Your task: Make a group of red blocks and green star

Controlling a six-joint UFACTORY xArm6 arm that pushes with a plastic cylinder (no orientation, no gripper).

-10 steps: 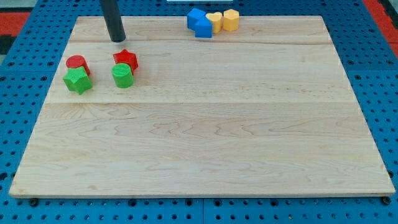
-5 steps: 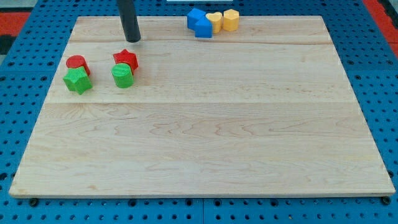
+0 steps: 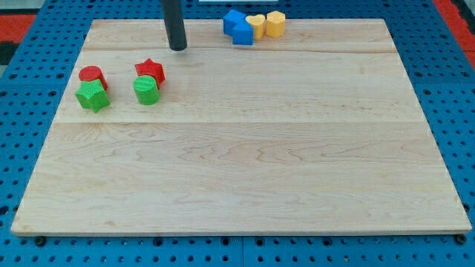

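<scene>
A red cylinder [image 3: 93, 75] touches a green star [image 3: 92, 96] just below it at the view's left. A red star [image 3: 150, 70] touches a green cylinder [image 3: 146, 90] below it, a short way to the right of that pair. My tip [image 3: 178, 48] rests on the board above and to the right of the red star, apart from every block.
Two blue blocks [image 3: 238, 27], a yellow heart [image 3: 256, 25] and a yellow hexagonal block [image 3: 276, 23] cluster at the top edge of the wooden board [image 3: 245, 148]. A blue pegboard surrounds the board.
My tip has slid to the right along the top of the board, from above-left of the red star to above-right of it. No block has moved.
</scene>
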